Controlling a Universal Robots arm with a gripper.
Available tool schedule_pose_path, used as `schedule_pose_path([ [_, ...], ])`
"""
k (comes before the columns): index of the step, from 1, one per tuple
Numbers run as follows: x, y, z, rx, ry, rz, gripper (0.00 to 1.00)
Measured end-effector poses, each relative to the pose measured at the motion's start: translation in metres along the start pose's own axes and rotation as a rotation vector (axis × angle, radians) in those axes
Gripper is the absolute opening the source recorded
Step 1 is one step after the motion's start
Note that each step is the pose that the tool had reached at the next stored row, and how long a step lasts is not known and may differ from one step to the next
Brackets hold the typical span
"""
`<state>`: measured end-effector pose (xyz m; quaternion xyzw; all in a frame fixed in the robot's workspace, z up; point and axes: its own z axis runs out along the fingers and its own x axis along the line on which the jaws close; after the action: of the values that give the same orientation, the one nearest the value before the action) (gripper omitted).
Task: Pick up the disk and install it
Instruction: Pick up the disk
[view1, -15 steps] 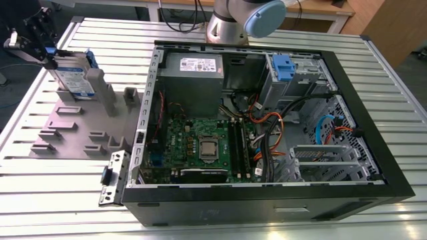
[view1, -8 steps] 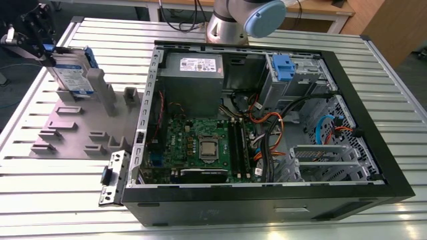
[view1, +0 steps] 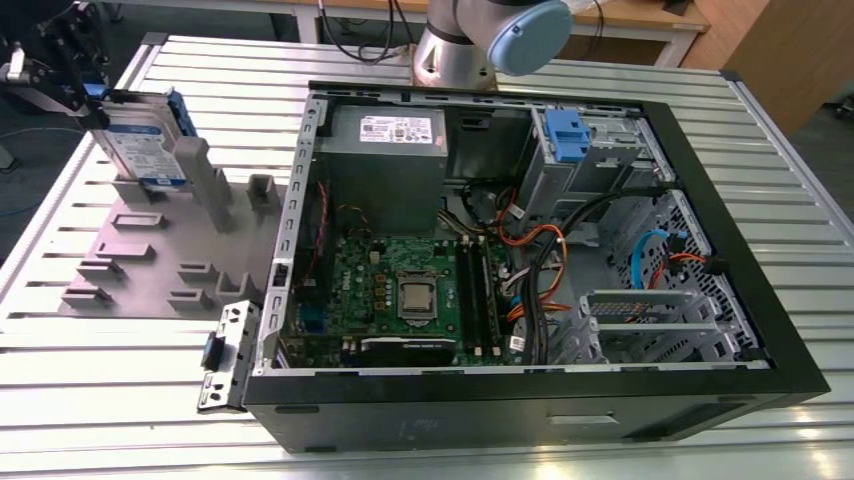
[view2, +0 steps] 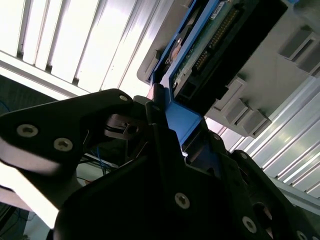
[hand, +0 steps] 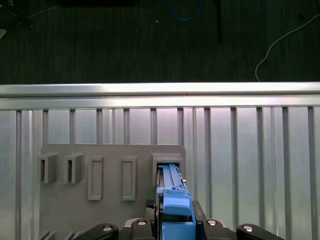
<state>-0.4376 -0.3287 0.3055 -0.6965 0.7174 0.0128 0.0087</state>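
The disk (view1: 144, 145) is a silver drive with a white-and-blue label in a bright blue bracket. It stands on edge, slightly tilted, in a slot of the grey holder plate (view1: 160, 255) at the exterior view's far left. My black gripper (view1: 94, 97) sits at its upper end, shut on the blue bracket. In the second wrist view the gripper (view2: 175, 125) clasps the blue bracket tab, and the disk (view2: 210, 45) shows its circuit side beyond. The first wrist view looks down the disk's (hand: 172, 187) edge to the slot, with the gripper (hand: 175, 222) around it.
An open computer case (view1: 787, 350) lies on the slatted metal table (view1: 107, 400) to the exterior view's right of the plate. It holds a motherboard (view1: 400, 290), cables, a grey power-supply box (view1: 387, 130) and a drive cage with a blue bracket (view1: 567, 135). The arm's base (view1: 461, 50) stands behind.
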Motion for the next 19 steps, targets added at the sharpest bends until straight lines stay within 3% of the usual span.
schedule_pose_path([
  [14,-0.0001,0.0000,-0.0024,-0.0002,0.0001,0.000,0.36],
  [16,-0.0003,0.0001,-0.0098,-0.0003,0.0002,0.000,0.36],
  [19,-0.0003,0.0001,-0.0101,-0.0004,0.0002,0.000,0.36],
])
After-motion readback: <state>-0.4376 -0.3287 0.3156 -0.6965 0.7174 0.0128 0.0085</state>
